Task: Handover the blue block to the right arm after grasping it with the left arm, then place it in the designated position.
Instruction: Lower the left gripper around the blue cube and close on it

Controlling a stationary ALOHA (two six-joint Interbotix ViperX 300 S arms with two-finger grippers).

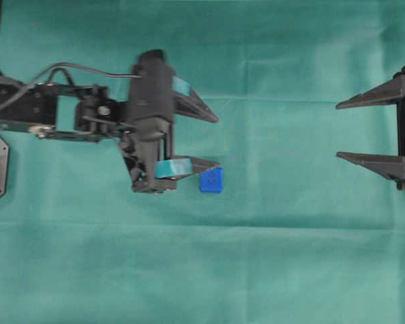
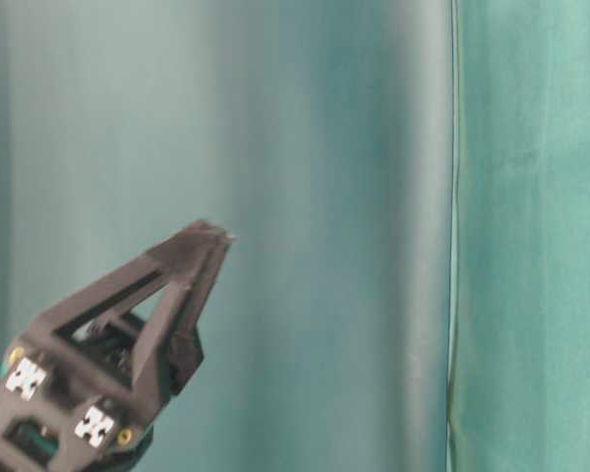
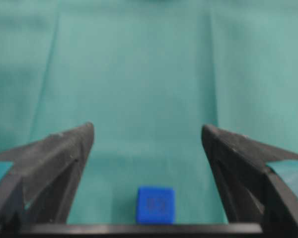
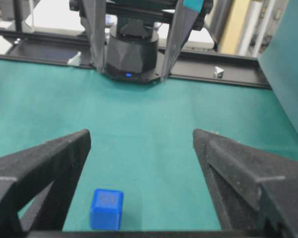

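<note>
Block: small bright blue cube (image 1: 211, 181) with a faint dark figure-8 mark on its top face.
Pose: resting flat on the green cloth, upright, slightly turned.
Place: near the middle of the cloth, close to the centre in the overhead view.
Contact: free on the cloth; nothing grips it.

The worktop (image 1: 270, 256) is covered all over by a green cloth (image 1: 290, 61), slightly creased, with faint fold lines running across it. Lying directly on the cloth is the blue block (image 1: 211, 180), a small cube with a dark mark on its top face. It sits just beside the tip of the nearer teal-taped fingers (image 1: 189, 165), well apart from the plain black fingers (image 1: 371, 162) at the other side.
</note>
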